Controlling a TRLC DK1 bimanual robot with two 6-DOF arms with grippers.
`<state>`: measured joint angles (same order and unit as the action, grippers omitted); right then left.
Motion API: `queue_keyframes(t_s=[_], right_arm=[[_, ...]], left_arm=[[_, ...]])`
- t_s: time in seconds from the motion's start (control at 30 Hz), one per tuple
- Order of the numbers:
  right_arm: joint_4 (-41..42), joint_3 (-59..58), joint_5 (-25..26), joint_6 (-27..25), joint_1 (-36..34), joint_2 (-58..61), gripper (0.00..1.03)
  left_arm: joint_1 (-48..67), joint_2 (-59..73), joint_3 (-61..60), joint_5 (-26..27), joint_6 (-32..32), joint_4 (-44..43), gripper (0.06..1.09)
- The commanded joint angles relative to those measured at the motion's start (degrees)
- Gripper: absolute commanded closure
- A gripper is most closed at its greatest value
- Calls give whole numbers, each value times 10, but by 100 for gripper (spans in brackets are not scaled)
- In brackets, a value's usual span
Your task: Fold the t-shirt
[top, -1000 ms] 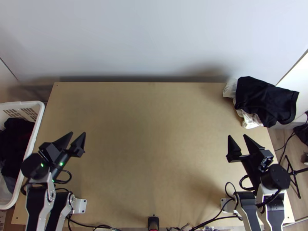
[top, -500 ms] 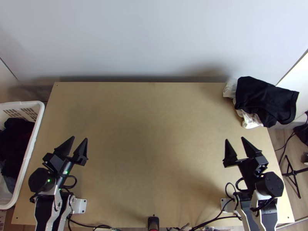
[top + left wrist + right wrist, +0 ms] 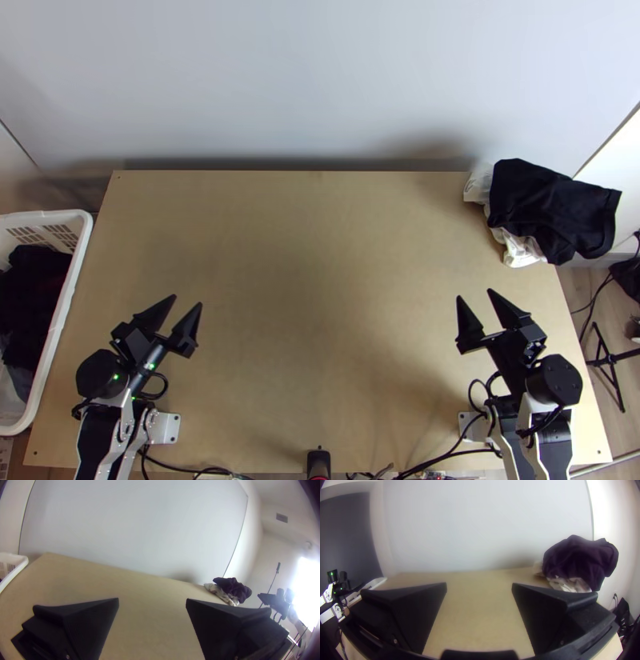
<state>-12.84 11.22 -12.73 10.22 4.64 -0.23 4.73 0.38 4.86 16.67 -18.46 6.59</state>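
My left gripper point(image 3: 188, 300) is open over the table's near left part, with nothing between its fingers; the left wrist view shows the left gripper point(image 3: 152, 599) open too. Over the near right part, my right gripper point(image 3: 474, 294) stands open and holds nothing; in the right wrist view the right gripper point(image 3: 479, 584) has its fingers wide apart. A black cloth point(image 3: 552, 208) lies bunched on a white cloth point(image 3: 522, 250) at the table's far right corner, well beyond the right gripper. Which of them is a t-shirt, I cannot tell.
Bare wooden table point(image 3: 320, 264) lies between the arms and the pile. A white basket point(image 3: 70, 280) with dark cloth point(image 3: 36, 296) inside stands at the left edge. A pale wall point(image 3: 320, 80) rises behind the table. Cables point(image 3: 448, 454) run along the near edge.
My left gripper has moved right and toward the near edge. The right gripper has shifted left and slightly nearer. Both stayed open, and the cloth pile has not moved.
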Motion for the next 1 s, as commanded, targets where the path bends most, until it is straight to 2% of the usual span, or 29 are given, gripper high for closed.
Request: queue_keyframes(t_s=[0.0, 0.03, 0.2, 0.3, 0.37, 0.97], right_arm=[[-3, -1, -5, 2, 14, 10, 10], [-3, -1, -5, 3, 14, 10, 4], [6, -7, -4, 9, 7, 1, 4], [56, -52, -1, 9, -3, 1, 4], [21, -59, 3, 9, -3, 12, 4], [23, -59, 8, 9, -2, 1, 4]], left_arm=[[58, -3, -4, -30, 15, 25, 11], [54, -4, -4, -31, 17, 29, 11], [37, -4, -5, -61, 18, 37, 11], [19, -4, -5, -71, 18, 40, 11], [5, -4, -5, -71, 18, 40, 11], [5, -4, -5, -71, 18, 40, 11]])
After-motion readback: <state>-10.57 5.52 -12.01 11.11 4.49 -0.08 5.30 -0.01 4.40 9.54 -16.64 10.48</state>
